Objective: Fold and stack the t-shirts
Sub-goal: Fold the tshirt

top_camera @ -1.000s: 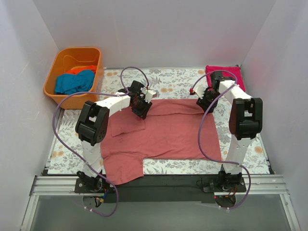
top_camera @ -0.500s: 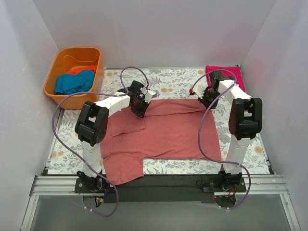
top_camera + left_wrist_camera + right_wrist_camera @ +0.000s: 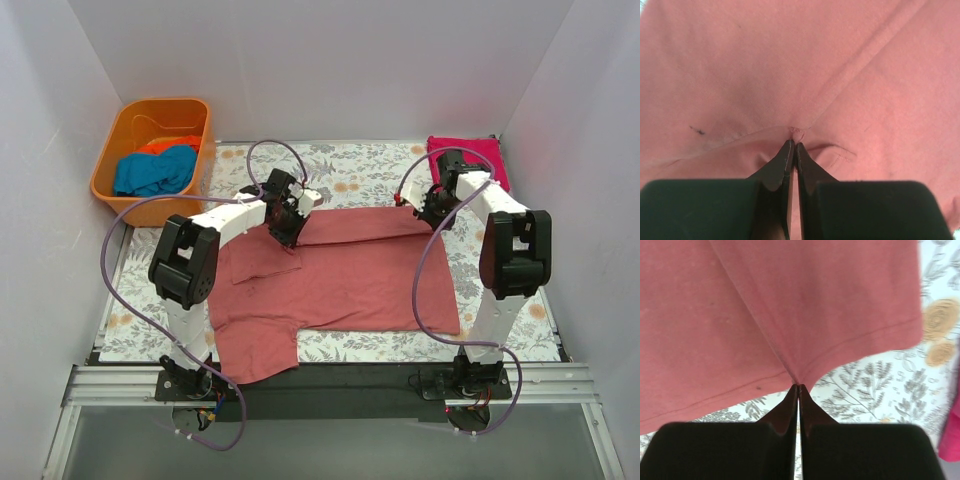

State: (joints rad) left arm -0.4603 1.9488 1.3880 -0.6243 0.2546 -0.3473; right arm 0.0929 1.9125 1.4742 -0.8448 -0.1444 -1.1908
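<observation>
Fold in hand: left pincer (image 3: 793,147) and right pincer (image 3: 798,388) each clamp the near edge of the flap folded over at the brick-red t-shirt's far side; next move likely requires opening both pincers to let go.

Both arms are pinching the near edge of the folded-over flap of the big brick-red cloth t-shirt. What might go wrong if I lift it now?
1. The right fingers hold only the hem's edge of the brick-red cloth t-shirt; it may slip out on lifting.
2. The left fingers pinch a small pucker by a crease, perhaps one layer only, so it could lift unevenly.
3. The folded magenta-pink cloth t-shirt lies near the right fingers; a wide sweep might drag it.
</observation>
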